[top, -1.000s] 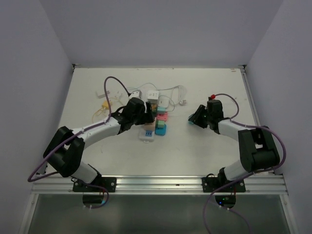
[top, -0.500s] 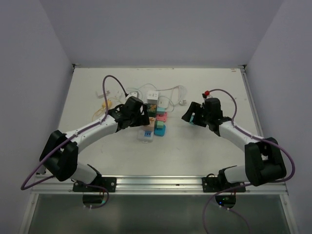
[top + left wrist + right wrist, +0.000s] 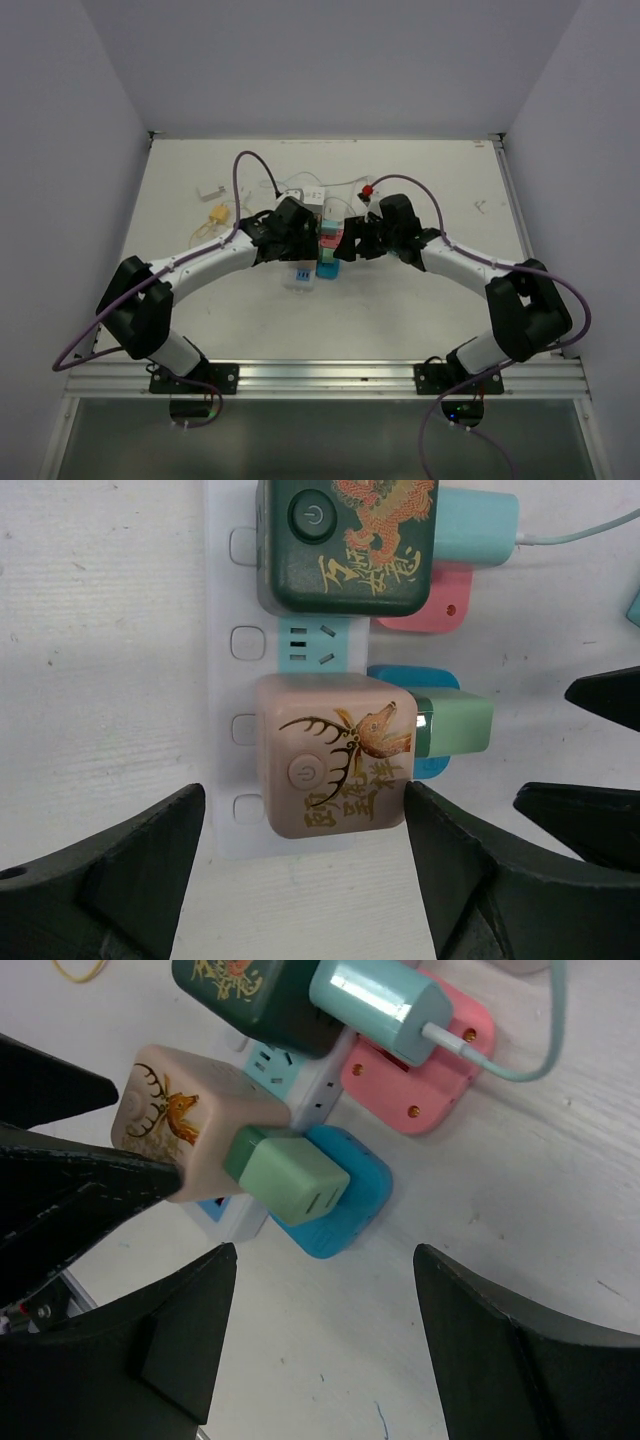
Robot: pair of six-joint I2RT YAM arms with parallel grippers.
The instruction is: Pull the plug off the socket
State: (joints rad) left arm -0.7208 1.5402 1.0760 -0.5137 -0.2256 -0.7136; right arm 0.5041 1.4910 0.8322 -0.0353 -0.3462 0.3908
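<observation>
Left gripper (image 3: 305,798): spread wide, grips nothing, straddles beige deer cube (image 3: 335,755) low in frame. Right gripper (image 3: 328,1252): also spread, empty, hovers by pale green plug (image 3: 290,1175) stuck in that cube's side. Socket (image 3: 222,680), centre-left of frame: holds that cube and dark green dragon cube (image 3: 345,545), blue outlet (image 3: 315,645) showing between. Against a second ago: right gripper sits much further left in top view, beside socket; left gripper stays there.

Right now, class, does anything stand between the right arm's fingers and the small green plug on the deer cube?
Nothing visible does. The right gripper is open; ahead of its fingers lie only bare table and a flat blue pad under the green plug, which juts from the deer cube toward them.
</observation>
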